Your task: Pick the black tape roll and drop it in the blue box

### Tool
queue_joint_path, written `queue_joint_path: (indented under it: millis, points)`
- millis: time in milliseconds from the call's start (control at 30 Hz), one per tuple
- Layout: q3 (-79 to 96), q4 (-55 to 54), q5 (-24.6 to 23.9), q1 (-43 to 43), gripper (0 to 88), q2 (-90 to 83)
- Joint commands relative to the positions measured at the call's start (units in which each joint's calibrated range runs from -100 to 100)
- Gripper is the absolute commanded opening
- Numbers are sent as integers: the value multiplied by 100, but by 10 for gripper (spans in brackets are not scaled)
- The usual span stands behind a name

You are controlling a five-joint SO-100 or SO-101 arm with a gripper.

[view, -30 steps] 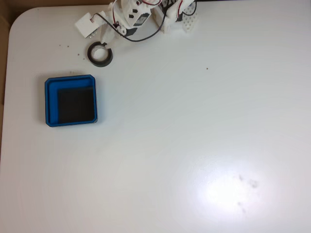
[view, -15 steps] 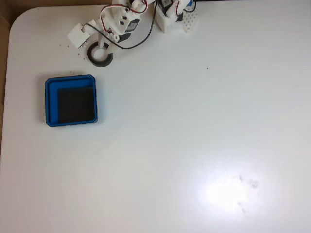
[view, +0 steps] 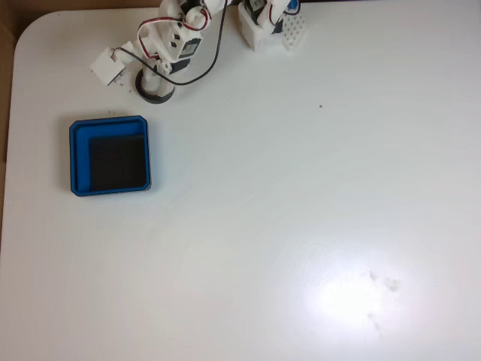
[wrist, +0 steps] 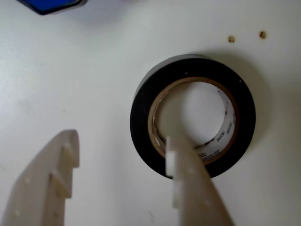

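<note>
Your arm has swung further left and come down over the tape point(view: 155, 91) since a second ago, so in the fixed view it now covers most of the ring that was in plain sight before. The tape has not moved. It lies flat on the table point(view: 301, 188) near the top left, a little above the box point(view: 109, 156) and apart from it.

The gripper point(wrist: 121, 148) is open. In the wrist view one finger point(wrist: 186, 174) reaches over the near wall of the ring, with its tip at the hole, and the other finger sits outside on the left. The black wall is between them, but nothing is held yet. You still have to come down further before you squeeze.

The fixed view shows you where the box is and how far you must carry the tape. It cannot show you the fingers well. The wrist view shows the fingers and the pale inside of the ring up close, but of the box you see just a blue corner point(wrist: 47, 4) at the top edge.
</note>
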Motion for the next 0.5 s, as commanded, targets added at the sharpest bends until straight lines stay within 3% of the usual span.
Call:
queue_joint_path:
  millis: [0,467]
  points:
    - [-638,-50,-17,28,172,280]
    - [-1205,-50,26,273,172,1091]
